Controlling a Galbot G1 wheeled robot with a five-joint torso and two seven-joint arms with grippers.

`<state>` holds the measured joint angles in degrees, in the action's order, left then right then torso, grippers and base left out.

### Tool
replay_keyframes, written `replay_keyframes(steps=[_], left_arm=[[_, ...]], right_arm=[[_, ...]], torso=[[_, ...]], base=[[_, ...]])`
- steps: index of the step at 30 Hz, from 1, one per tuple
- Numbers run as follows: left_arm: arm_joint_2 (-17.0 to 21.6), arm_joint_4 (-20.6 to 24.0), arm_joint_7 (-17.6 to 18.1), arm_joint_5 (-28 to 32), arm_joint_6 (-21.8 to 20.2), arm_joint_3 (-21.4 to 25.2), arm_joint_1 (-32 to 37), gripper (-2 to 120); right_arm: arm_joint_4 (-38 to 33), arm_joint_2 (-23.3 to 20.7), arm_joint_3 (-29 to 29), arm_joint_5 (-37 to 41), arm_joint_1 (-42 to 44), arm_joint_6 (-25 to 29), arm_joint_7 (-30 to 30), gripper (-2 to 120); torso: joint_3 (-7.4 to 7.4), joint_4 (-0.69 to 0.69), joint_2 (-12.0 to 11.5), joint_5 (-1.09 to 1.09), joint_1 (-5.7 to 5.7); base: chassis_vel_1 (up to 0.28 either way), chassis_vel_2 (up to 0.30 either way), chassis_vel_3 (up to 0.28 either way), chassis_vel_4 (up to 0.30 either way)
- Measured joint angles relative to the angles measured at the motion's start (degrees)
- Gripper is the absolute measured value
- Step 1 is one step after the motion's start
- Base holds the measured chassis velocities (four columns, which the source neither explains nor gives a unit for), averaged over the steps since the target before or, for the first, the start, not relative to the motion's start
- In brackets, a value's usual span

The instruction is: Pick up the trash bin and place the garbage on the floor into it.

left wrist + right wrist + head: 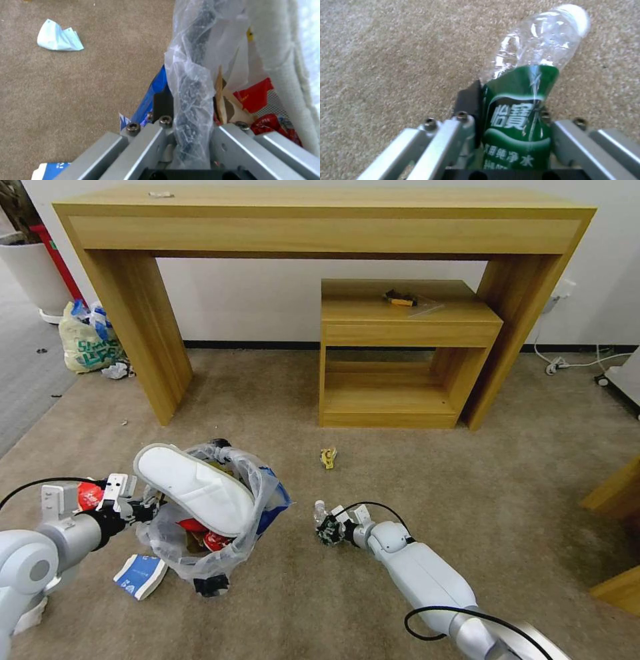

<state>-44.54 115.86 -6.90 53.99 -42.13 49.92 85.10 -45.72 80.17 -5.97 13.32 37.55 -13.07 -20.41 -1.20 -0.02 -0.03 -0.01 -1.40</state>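
Note:
The trash bin (200,553), black with a clear printed bag, hangs tilted at the left, and my left gripper (142,507) is shut on its rim (193,95). A white slipper (197,488) lies across its top, with red wrappers (255,96) and brown cardboard (230,110) inside. My right gripper (329,529) is shut on a clear bottle (526,82) with a green label, low over the carpet to the right of the bin. Loose garbage lies on the floor: a yellow scrap (327,457), a blue-and-white carton (140,575) and a pale crumpled tissue (59,37).
A tall wooden console (133,313) and a smaller wooden shelf unit (407,360) stand against the far wall. A yellowish green-printed shopping bag (89,343) leans by the console's left leg. White cables (567,361) trail at the far right, and wooden furniture edges (617,493) show nearer right.

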Motion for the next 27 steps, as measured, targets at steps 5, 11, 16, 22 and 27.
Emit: replay_keyframes(steps=[5,11,16,22,27], left_arm=[[0.0,0.0,0.0,-0.1,0.0,0.0,0.0,0],[0.0,0.2,0.0,-0.4,0.0,-0.2,-0.1,0],[0.5,0.0,-0.1,-0.5,0.0,-0.6,-0.2,0],[1.9,-1.5,-0.1,-0.4,0.0,-1.8,-1.3,0],[2.7,-3.0,0.1,-0.2,0.0,-3.0,-2.6,0]], right_arm=[[-1.4,-0.2,0.7,0.2,0.7,0.9,1.1,2],[-3.5,-1.0,1.8,0.0,1.6,2.9,2.6,1],[-7.5,-1.6,3.5,0.0,2.3,4.9,4.1,1],[-19.5,-4.4,5.7,3.7,1.6,4.5,4.6,1],[-28.5,-5.2,6.4,8.9,-0.5,2.7,4.7,1]], torso=[[0.00,0.00,0.0,0.00,0.00],[0.00,0.00,0.0,0.00,0.00],[0.00,0.01,0.0,0.00,0.00],[0.00,-0.01,0.0,0.00,0.00],[0.00,0.01,0.0,0.00,0.00]], base=[[0.000,0.000,0.000,0.000],[0.000,0.000,0.000,0.000],[0.000,0.000,0.000,0.000],[0.000,0.000,0.000,0.000],[0.000,0.000,0.000,0.000]])
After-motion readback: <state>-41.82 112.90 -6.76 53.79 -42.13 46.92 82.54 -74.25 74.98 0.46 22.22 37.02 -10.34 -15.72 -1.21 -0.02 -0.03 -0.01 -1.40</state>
